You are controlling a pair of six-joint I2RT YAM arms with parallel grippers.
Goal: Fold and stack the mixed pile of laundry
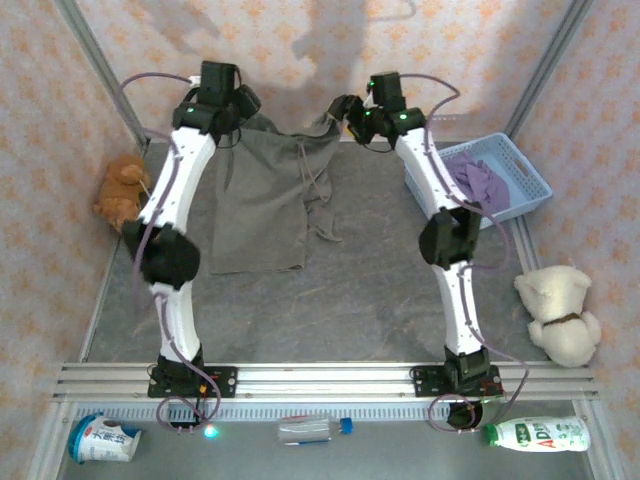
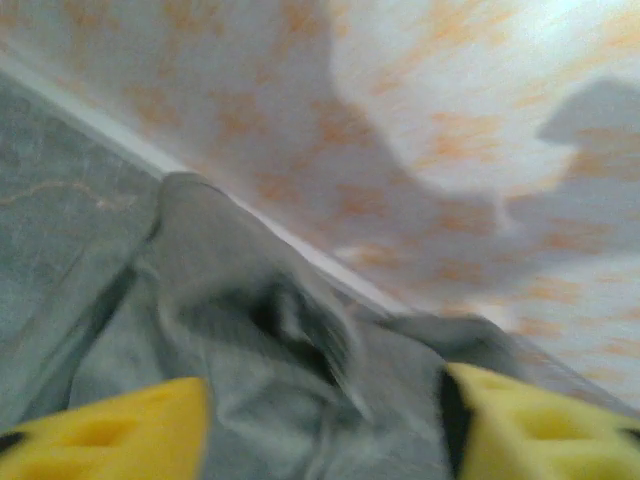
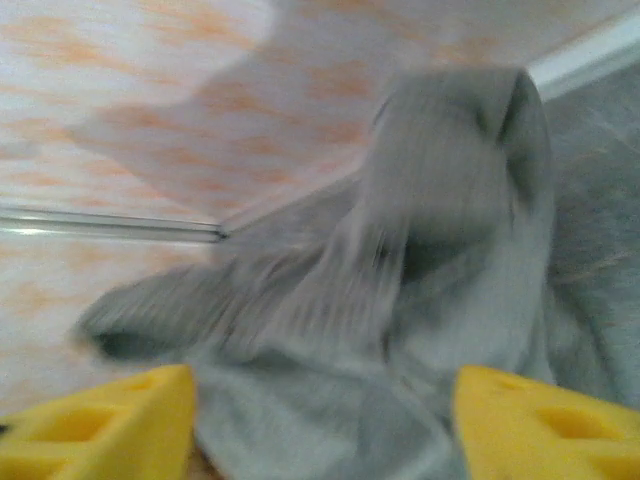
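Trousers: the grey-brown trousers (image 1: 265, 200) are spread out with the waist raised off the table (image 1: 380, 290), about 11 o'clock from its middle. The waist is bunched up against the back wall and the legs run back towards the arms' bases. A drawstring trails off the right side.

Left gripper: the left gripper (image 1: 248, 108) is up at the back wall over the left corner of the waistband. On its own camera the yellow fingers (image 2: 100, 430) stand wide apart. Crumpled grey cloth sits in the gap and beyond it, and nothing is pinched.

Right gripper: the right gripper (image 1: 345, 108) is at the back wall at 12 o'clock, over the right corner of the waistband. Its yellow fingers (image 3: 540, 420) are also spread wide. Smeared grey cloth is heaped in front of them and is not clamped.

Shirt: the purple shirt (image 1: 480, 180) is crumpled inside the basket (image 1: 525, 160), at about 2 o'clock on the table, just beside the right arm.

Orange toy: the orange plush toy (image 1: 122, 190) sits against the left wall at 9 to 10 o'clock.

Cream toy: the cream plush toy (image 1: 558, 310) sits near the right edge at 4 o'clock.

Front ledge: a white bottle with a green cap (image 1: 535, 433) lies at 5 o'clock, and a clear bottle with a blue cap (image 1: 312, 428) at 6 o'clock.
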